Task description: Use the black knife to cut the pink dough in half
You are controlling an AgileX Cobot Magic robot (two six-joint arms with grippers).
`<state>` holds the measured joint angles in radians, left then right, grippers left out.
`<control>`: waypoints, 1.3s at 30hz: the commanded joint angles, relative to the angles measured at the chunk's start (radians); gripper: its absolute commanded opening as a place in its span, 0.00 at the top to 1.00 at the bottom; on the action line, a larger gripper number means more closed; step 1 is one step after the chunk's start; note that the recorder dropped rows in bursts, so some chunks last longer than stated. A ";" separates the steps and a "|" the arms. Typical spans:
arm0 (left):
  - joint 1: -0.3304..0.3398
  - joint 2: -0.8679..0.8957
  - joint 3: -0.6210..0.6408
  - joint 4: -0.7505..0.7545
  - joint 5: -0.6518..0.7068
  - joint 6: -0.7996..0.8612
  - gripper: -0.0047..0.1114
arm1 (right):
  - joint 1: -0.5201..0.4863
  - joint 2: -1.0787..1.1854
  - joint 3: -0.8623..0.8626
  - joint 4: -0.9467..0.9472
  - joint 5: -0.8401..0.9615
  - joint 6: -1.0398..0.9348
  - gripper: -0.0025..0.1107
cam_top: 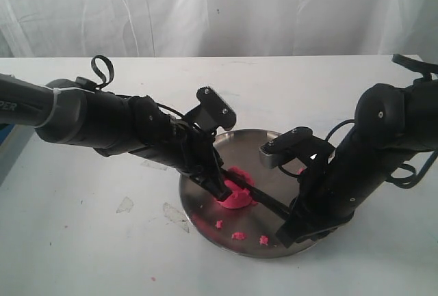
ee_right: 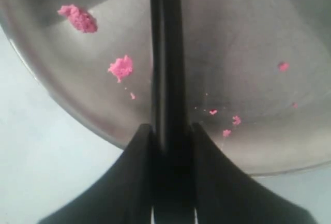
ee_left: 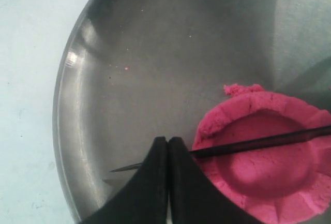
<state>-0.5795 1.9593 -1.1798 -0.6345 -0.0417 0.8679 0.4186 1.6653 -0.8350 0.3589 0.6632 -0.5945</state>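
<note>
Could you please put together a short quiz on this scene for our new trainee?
1. True or false: the black knife lies across the top of the pink dough.
2. What is the right tool shut on? A. the knife's handle; B. the pink dough; C. nothing.
3. Fill in: the dough sits on a round metal ____.

Key
1. True.
2. A.
3. plate.
</note>
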 commanded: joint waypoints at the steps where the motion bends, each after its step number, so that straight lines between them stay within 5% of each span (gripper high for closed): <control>1: -0.001 -0.021 0.004 -0.008 0.010 0.018 0.96 | 0.000 0.002 -0.004 0.005 -0.016 -0.005 0.98; 16: -0.001 -0.260 0.004 -0.008 0.035 0.081 0.96 | 0.000 0.002 -0.004 0.006 -0.030 -0.013 0.98; 23: -0.001 -0.224 0.004 0.026 0.222 0.081 0.96 | 0.000 0.002 -0.002 0.004 -0.028 -0.012 0.98; 39: -0.001 -0.110 0.004 0.074 0.042 0.081 0.96 | 0.000 0.002 -0.002 0.004 -0.017 -0.012 0.98</control>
<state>-0.5795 1.8447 -1.1764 -0.5562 0.0161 0.9501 0.4186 1.6676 -0.8350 0.3609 0.6462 -0.5945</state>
